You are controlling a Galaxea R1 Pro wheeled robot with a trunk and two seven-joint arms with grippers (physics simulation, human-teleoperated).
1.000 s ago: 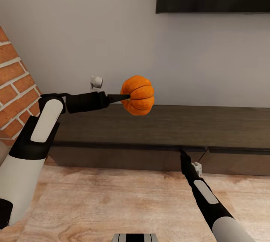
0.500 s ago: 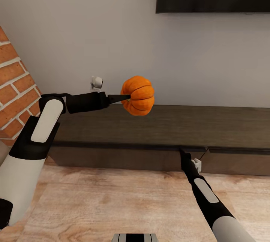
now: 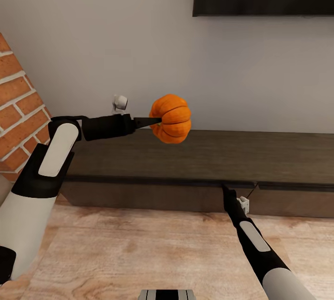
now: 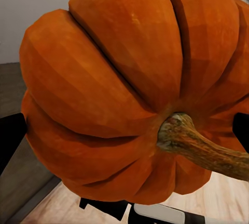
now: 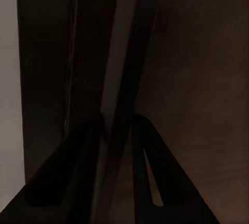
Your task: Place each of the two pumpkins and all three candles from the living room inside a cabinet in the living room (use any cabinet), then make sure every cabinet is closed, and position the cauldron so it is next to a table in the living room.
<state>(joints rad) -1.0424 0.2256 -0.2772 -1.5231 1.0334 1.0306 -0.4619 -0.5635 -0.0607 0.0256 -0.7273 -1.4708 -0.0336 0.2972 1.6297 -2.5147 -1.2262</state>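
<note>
At centre-left of the head view, the left gripper (image 3: 155, 122) is clamped on a pumpkin (image 3: 171, 118), holding it above the cabinet (image 3: 199, 156) top. Lower right, the right gripper (image 3: 226, 192) points its nearly closed fingers into the seam under the cabinet's top edge. That drawer front lies directly ahead, so the right arm is better placed to open it.

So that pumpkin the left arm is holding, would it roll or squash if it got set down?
The pumpkin looks rigid: its ribs keep shape in the left end effector. Squat and round, it would probably sit flat but might roll if tilted. Its stem looks thick, a plausible grip.
</note>
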